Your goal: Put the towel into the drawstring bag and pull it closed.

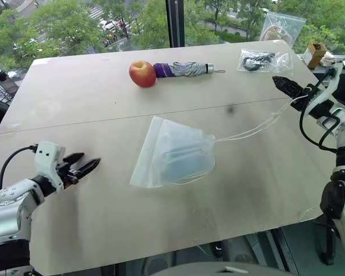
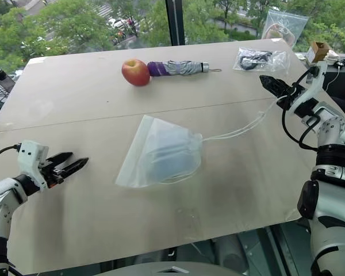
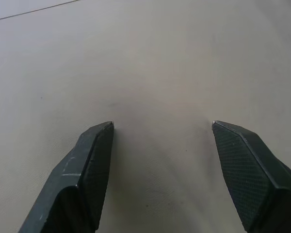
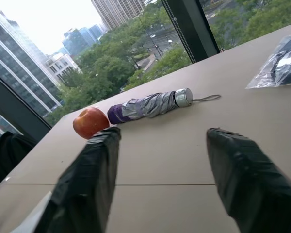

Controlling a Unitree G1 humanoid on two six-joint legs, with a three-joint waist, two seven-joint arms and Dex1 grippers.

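Lying mid-bench, the drawstring bag [image 1: 172, 154] holds the towel [image 1: 178, 158], cords [image 1: 253, 129] trailing to the raised right gripper [image 1: 283, 84], jaws parted; left gripper [image 1: 80, 167] released; next, regrasp cords, pull closed.

Pale wooden table [image 1: 103, 86], one seam line running side to side across the top. At centre: drawstring bag [image 1: 172, 154] lying flat, pale-blue towel [image 1: 181, 158] showing through the fabric; cords [image 1: 250, 131] trail from its mouth toward 2 o'clock. At 12 o'clock: red apple [image 1: 142, 73], touching the purple end of a folded grey umbrella [image 1: 184, 69]. At 1–2 o'clock, near the far edge: clear plastic bag [image 1: 263, 60] with dark contents.
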